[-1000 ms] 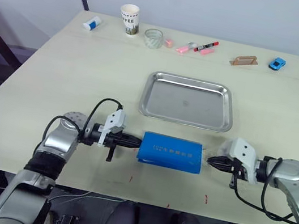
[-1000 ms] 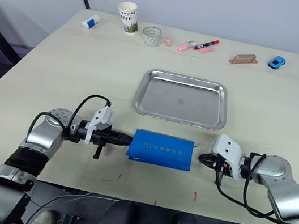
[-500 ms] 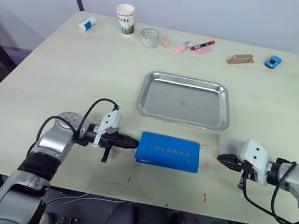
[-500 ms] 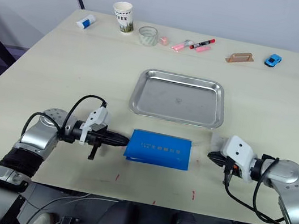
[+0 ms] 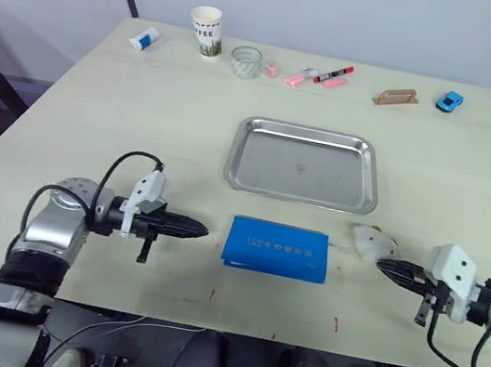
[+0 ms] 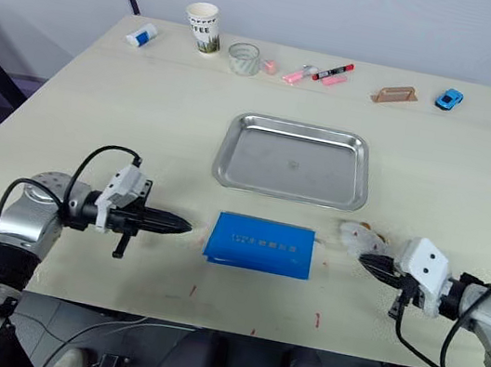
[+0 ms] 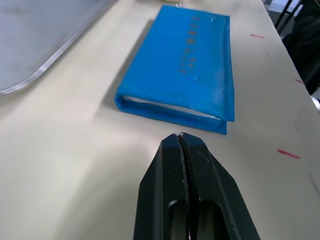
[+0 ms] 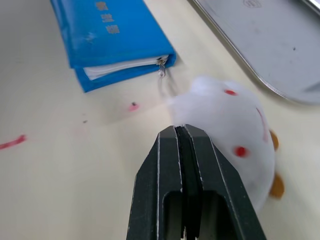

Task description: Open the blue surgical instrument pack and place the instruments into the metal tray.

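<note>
- Steel tray (image 5: pixel 305 163): sits at centre frame in the left eye view, long side across the table (image 5: pixel 145 110). Its bed is bare and shiny, with one small dark mark near the middle.
- Blue pack (image 5: pixel 276 249): lies flat and closed just below the tray, apart from its rim. Lettering runs along the top face; the characters cannot be read. The right wrist view shows a whitish lining between the blue covers and a small metal zip pull (image 8: pixel 162 74) at one corner.
- Paper cup (image 5: pixel 207 30): stands upright at upper left of the frame. Printed letters on its side read "FEE"; the rest is hidden. Contents cannot be seen.
- Glass cup (image 5: pixel 246 61): stands upright just right of the paper cup; nothing can be made out inside.
- Left gripper (image 5: pixel 204 229): lower left of the frame, forearm level with the table, tips pointing at the pack's left end, a clear gap between them. Fingers (image 7: pixel 172 165) are pressed together, holding nothing.
- Right gripper (image 5: pixel 383 264): lower right of the frame, forearm level, tips pointing toward the pack's right end. Fingers (image 8: pixel 170 150) are pressed together, holding nothing.
- White toy (image 5: pixel 368 243): rounded, with red dots and an orange part, lies between the pack and the right gripper, right at the tips; contact cannot be confirmed.
- Upper edge of the table: marker (image 5: pixel 337 74), wooden piece (image 5: pixel 397 98), toy car (image 5: pixel 449 101).
</note>
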Controlling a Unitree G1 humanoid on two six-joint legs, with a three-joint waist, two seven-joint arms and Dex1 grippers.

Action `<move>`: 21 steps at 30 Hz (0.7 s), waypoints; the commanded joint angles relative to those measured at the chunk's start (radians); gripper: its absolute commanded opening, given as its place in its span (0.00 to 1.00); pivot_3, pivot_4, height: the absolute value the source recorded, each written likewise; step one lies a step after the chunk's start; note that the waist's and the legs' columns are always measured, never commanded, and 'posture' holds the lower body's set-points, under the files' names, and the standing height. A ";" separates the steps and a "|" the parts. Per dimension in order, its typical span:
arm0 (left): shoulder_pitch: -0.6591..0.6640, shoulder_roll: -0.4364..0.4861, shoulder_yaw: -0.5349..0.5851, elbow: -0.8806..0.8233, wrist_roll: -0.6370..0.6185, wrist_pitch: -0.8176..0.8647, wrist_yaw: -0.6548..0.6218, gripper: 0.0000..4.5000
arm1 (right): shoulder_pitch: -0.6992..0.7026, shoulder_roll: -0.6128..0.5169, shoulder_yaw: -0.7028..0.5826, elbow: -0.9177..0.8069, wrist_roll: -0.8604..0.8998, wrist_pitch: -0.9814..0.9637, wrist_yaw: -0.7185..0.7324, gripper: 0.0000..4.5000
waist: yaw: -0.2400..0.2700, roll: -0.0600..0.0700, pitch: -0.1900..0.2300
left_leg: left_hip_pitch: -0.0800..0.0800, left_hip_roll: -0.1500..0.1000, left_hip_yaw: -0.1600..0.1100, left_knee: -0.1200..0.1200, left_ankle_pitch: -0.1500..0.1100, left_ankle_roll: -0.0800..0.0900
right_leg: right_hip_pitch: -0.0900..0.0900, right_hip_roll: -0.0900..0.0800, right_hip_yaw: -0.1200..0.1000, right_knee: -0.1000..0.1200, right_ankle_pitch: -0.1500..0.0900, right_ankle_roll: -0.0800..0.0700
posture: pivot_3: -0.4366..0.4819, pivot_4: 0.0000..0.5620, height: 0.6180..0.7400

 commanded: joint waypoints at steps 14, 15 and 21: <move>0.055 0.185 0.033 -0.237 -0.198 0.089 -0.063 0.50 | -0.026 0.084 0.043 -0.070 0.150 -0.044 0.067 0.63 | -0.001 0.001 0.001 | 0.001 0.000 0.000 0.000 0.000 0.000 | 0.000 0.000 0.000 0.001 0.000 0.000 | 0.48 0.27 0.82; 0.058 0.198 0.025 -0.244 -0.206 0.085 -0.063 0.57 | -0.045 0.087 0.070 -0.058 0.128 -0.066 0.079 0.71 | -0.005 0.001 0.002 | 0.001 0.000 0.000 0.000 0.000 0.000 | 0.000 0.000 0.000 0.001 0.000 0.000 | 0.48 0.27 0.82; 0.055 0.248 -0.026 -0.252 -0.220 0.035 -0.063 0.98 | -0.176 0.124 0.206 0.053 -0.039 -0.260 0.112 1.00 | -0.002 0.003 0.005 | 0.001 0.001 0.001 0.000 0.000 0.000 | 0.000 0.001 0.001 0.001 0.000 0.000 | 0.48 0.27 0.82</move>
